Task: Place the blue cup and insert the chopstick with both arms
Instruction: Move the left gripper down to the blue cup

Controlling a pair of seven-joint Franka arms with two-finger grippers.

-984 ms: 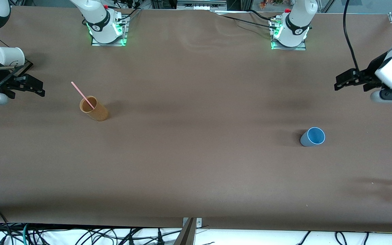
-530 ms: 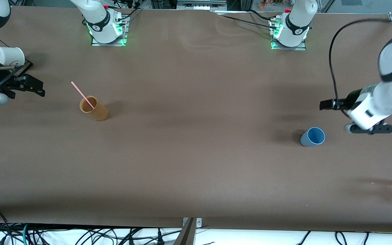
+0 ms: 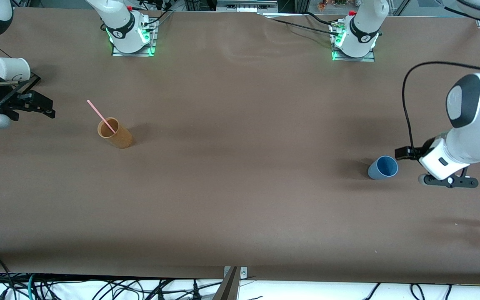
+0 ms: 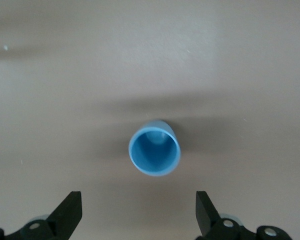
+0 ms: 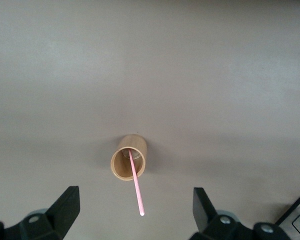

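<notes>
The blue cup (image 3: pixel 383 167) stood upright on the surface (image 3: pixel 240 187) toward the left arm's end, at about three o'clock from the middle of the front view. The left gripper (image 3: pixel 402 153) hung just beside it, on the three-o'clock side, jaws spread wide. Well apart, toward the right arm's end, at about ten o'clock from the middle, stood the tan cup (image 3: pixel 114 133) with the chopstick (image 3: pixel 101 116) in it, leaning toward eleven o'clock. The right gripper (image 3: pixel 40 107) waited at nine o'clock of it, jaws apart, a white paper cup (image 3: pixel 10 68) near it.
</notes>
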